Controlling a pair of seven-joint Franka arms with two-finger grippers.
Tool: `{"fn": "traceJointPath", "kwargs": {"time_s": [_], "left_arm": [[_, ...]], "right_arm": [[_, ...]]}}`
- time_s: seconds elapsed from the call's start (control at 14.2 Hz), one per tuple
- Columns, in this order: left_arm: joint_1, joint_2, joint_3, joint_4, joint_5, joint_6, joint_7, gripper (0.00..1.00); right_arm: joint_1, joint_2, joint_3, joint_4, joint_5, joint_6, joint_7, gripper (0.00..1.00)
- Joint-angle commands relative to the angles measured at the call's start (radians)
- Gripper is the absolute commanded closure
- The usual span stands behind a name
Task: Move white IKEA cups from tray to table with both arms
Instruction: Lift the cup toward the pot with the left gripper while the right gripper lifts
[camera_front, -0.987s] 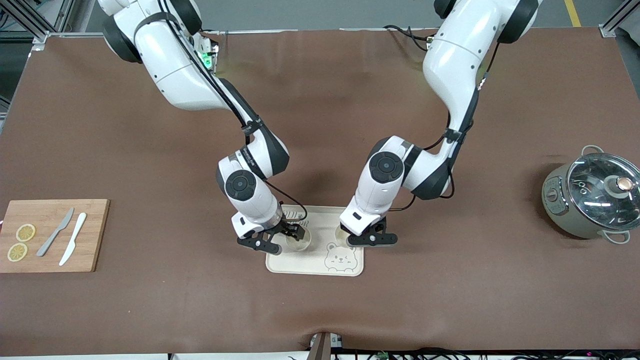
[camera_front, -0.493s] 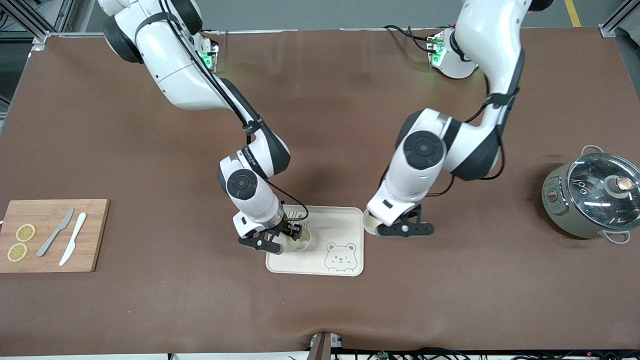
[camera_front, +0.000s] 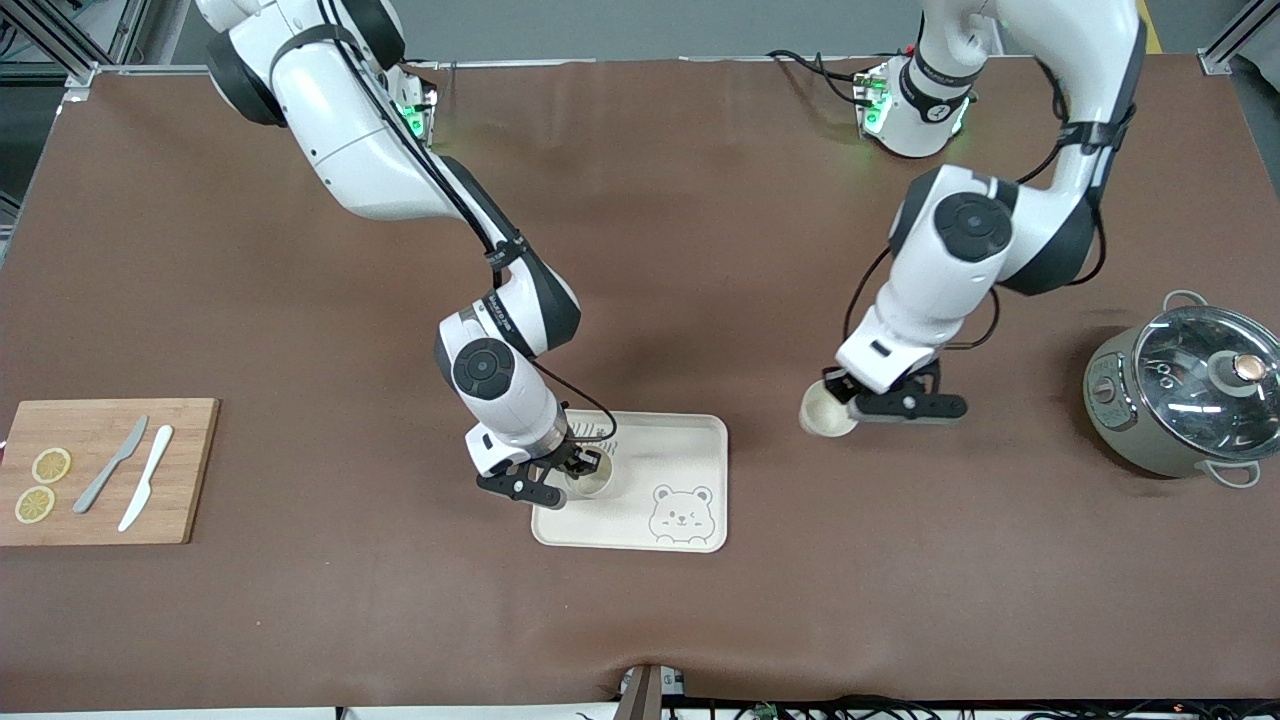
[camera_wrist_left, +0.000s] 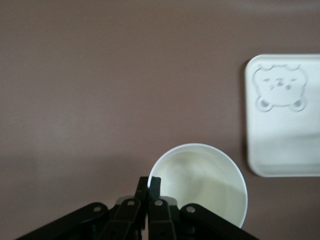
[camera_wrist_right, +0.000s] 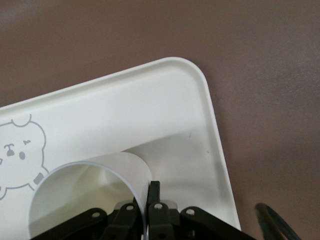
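My right gripper (camera_front: 577, 464) is shut on the rim of a white IKEA cup (camera_front: 589, 479) over the bear-printed tray (camera_front: 690, 440), at the tray's end toward the right arm. This cup rests on the tray. In the right wrist view the cup (camera_wrist_right: 90, 195) fills the lower part and the gripper (camera_wrist_right: 149, 189) pinches its wall. My left gripper (camera_front: 847, 398) is shut on the rim of the other white cup (camera_front: 826, 414), held over bare table beside the tray toward the left arm's end. The left wrist view shows that cup (camera_wrist_left: 205, 185), the gripper (camera_wrist_left: 149, 182) and the tray (camera_wrist_left: 285, 150).
A wooden cutting board (camera_front: 180, 470) with two lemon slices (camera_front: 42, 485) and two knives (camera_front: 130, 475) lies at the right arm's end. A grey pot with a glass lid (camera_front: 1185, 395) stands at the left arm's end. Brown mat covers the table.
My left gripper has lifted its cup off the tray and carried it toward the left arm's end, over bare table. My right gripper has barely moved, still on its cup.
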Motion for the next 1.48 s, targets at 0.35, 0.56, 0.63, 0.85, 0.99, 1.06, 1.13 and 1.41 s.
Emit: {"fn": "traceJointPath", "kwargs": {"time_s": [0.35,0.56,0.63,0.85,0.99,1.06,1.13,1.41], "left_arm": [[0.209,-0.315,-0.008,-0.398,-0.055,0.129,0.312,1.0],[0.28,-0.356,-0.008,-0.47,-0.146,0.163,0.476,1.0],[0.303,-0.37,-0.008,-0.489,-0.174,0.163,0.528,1.0],[0.344,-0.379,-0.006,-0.547,-0.253,0.219,0.662,1.0],[0.352,-0.367,-0.006,-0.584,-0.269,0.293,0.702,1.0],[0.353,-0.358,-0.006,-0.596,-0.269,0.325,0.709,1.0],[0.353,-0.349,-0.006,-0.608,-0.269,0.353,0.722,1.0],[0.344,-0.28,-0.008,-0.622,-0.269,0.468,0.723,1.0]], "right_arm": [[0.008,-0.006,-0.007,0.009,-0.017,-0.008,0.014,1.0],[0.003,-0.03,-0.006,0.009,-0.014,-0.016,0.013,1.0],[0.005,-0.042,-0.006,0.009,-0.015,-0.048,0.014,1.0],[0.005,-0.078,-0.006,0.009,-0.014,-0.099,0.014,1.0],[-0.003,-0.116,-0.006,0.009,-0.014,-0.167,0.011,1.0],[-0.009,-0.14,-0.007,0.006,-0.012,-0.19,0.007,1.0],[-0.024,-0.173,-0.007,-0.006,-0.012,-0.215,-0.003,1.0],[-0.115,-0.312,-0.004,-0.092,-0.009,-0.332,-0.174,1.0]]}}
